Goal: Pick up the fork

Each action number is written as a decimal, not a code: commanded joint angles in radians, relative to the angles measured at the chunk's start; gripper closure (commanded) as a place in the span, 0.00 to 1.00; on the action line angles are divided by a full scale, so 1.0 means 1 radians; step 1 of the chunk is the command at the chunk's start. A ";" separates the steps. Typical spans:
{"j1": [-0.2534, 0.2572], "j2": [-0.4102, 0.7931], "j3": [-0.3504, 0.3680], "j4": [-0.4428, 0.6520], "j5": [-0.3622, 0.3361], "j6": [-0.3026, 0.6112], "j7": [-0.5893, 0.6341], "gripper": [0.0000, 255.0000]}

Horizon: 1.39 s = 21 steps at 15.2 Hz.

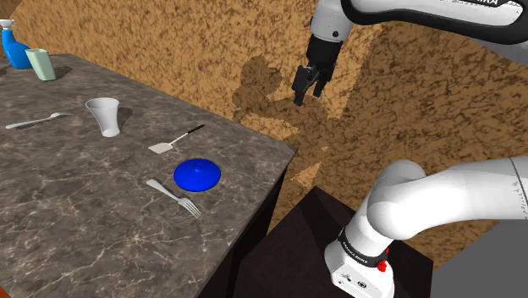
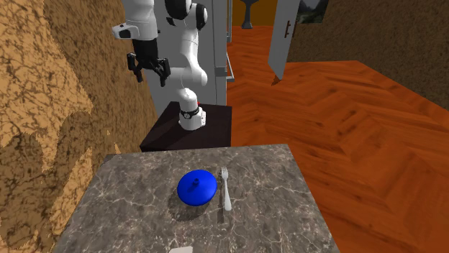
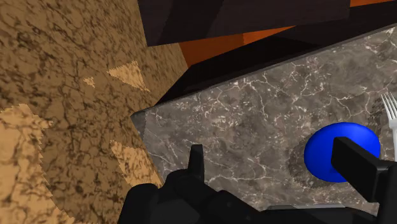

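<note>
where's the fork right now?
Shoulder view: the fork lies flat on the marbled counter, close beside the blue disc on its lower-left, with the spatula just beyond the disc.

Looks like a home kitchen to me. The bench [image 1: 68, 212] has a dark veined stone-look top with a fork [image 1: 173, 196], a spoon [image 1: 38, 121], a spatula [image 1: 173, 140] and a white cup [image 1: 103, 116] lying around, plus a blue spray bottle [image 1: 15, 46] at the far corner. The blue round thing [image 1: 197, 175] is maybe a pot lid, hard to tell. The second exterior view has a reddish wood floor [image 2: 345, 108] in a herringbone pattern and an open door [image 2: 282, 39], so very much a house interior.
</note>
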 commanded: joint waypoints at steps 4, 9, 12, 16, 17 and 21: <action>0.019 0.049 0.027 -0.035 0.026 0.087 0.026 0.00; 0.050 0.154 0.074 -0.069 0.065 0.232 0.066 0.00; 0.066 0.228 0.103 -0.074 0.083 0.318 0.089 0.00; 0.087 0.340 0.143 -0.065 0.100 0.428 0.120 0.00; 0.091 0.370 0.153 -0.059 0.103 0.454 0.127 0.00; 0.107 0.496 0.192 -0.025 0.105 0.554 0.160 0.00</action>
